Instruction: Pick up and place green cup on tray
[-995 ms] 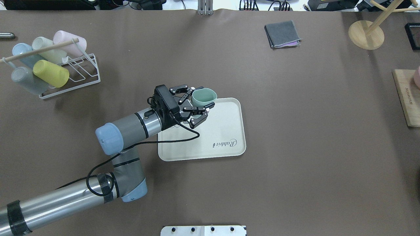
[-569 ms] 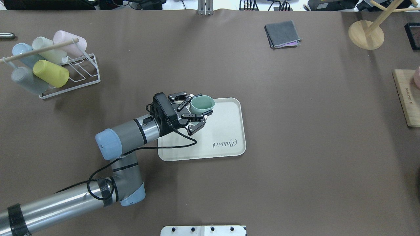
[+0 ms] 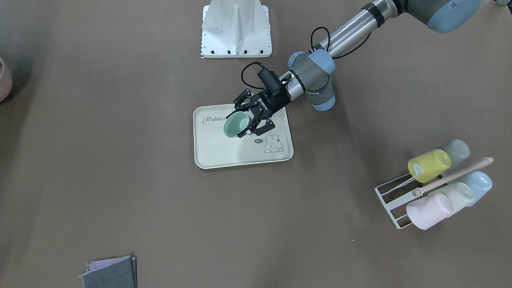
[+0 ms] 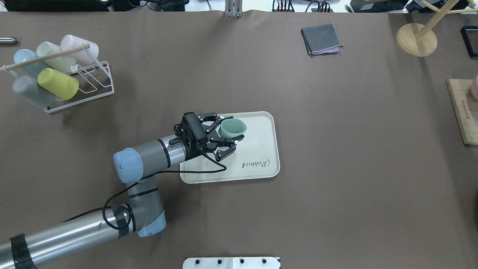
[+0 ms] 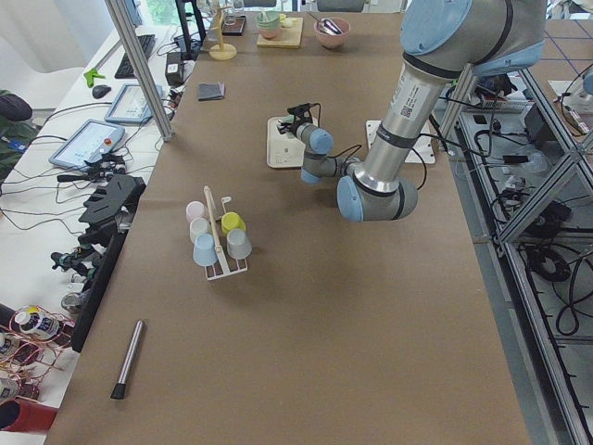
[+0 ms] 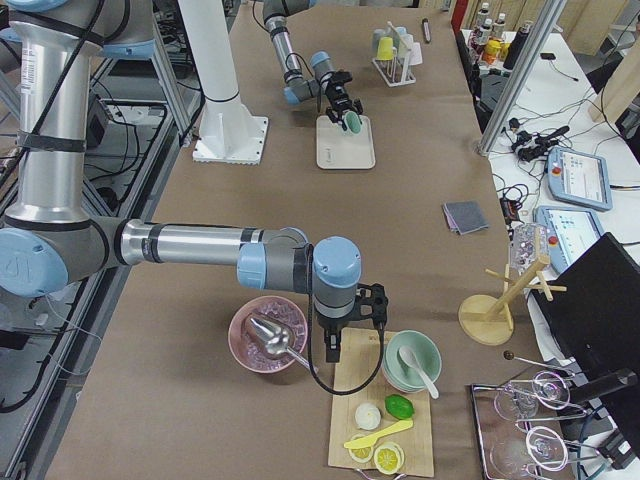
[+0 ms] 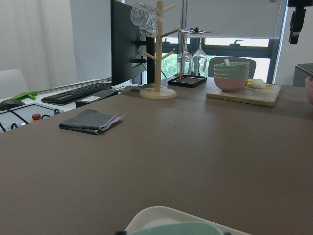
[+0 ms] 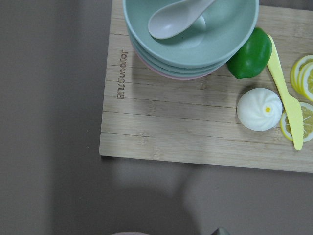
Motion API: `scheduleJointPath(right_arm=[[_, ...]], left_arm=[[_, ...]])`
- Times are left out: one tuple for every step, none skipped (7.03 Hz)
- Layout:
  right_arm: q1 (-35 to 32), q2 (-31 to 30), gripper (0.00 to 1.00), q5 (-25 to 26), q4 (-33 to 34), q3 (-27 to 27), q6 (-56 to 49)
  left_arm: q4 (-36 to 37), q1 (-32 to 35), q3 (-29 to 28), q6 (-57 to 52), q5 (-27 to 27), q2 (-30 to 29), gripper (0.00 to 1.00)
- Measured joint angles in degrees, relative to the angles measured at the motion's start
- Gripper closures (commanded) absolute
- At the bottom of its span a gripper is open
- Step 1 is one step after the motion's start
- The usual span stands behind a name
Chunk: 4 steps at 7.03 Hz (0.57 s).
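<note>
The green cup (image 4: 233,128), a pale mint tumbler, is held between the fingers of my left gripper (image 4: 231,130) over the far left part of the cream "Rabbit" tray (image 4: 257,144). In the front-facing view the cup (image 3: 234,125) is tilted with its mouth up and outward, low over the tray (image 3: 224,154), and the gripper (image 3: 240,125) is shut on it. I cannot tell whether the cup touches the tray. Its rim shows at the bottom of the left wrist view (image 7: 181,229). My right gripper (image 6: 345,325) hangs over a wooden board, open.
A white wire rack (image 4: 80,87) with several pastel cups stands at the far left. A folded grey cloth (image 4: 321,38) and a wooden stand base (image 4: 416,39) lie far right. A wooden board (image 4: 463,112) with bowls (image 8: 190,34) is at the right edge.
My left gripper has moved toward the robot and downward with the green cup, from the tray's far edge to over the tray's inside. The tray has not moved.
</note>
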<state>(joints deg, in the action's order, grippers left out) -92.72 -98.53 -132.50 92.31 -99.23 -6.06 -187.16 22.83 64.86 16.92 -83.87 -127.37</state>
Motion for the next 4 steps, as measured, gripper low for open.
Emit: scheduleJointPath(right_arm=[[0.0, 0.0, 0.0, -0.2, 0.0, 0.0, 0.0], [0.0, 0.0, 0.0, -0.3, 0.1, 0.0, 0.0], [0.0, 0.0, 0.0, -0.4, 0.1, 0.0, 0.0], [0.0, 0.0, 0.0, -0.4, 0.1, 0.0, 0.0]], left_arm=[[1.2, 0.0, 0.0, -1.7, -0.2, -0.1, 0.57], [1.9, 0.0, -0.1, -2.5, -0.3, -0.2, 0.55], [2.3, -0.1, -0.2, -3.0, -0.3, -0.2, 0.53], [2.5, -0.2, -0.4, -3.6, -0.3, -0.2, 0.5]])
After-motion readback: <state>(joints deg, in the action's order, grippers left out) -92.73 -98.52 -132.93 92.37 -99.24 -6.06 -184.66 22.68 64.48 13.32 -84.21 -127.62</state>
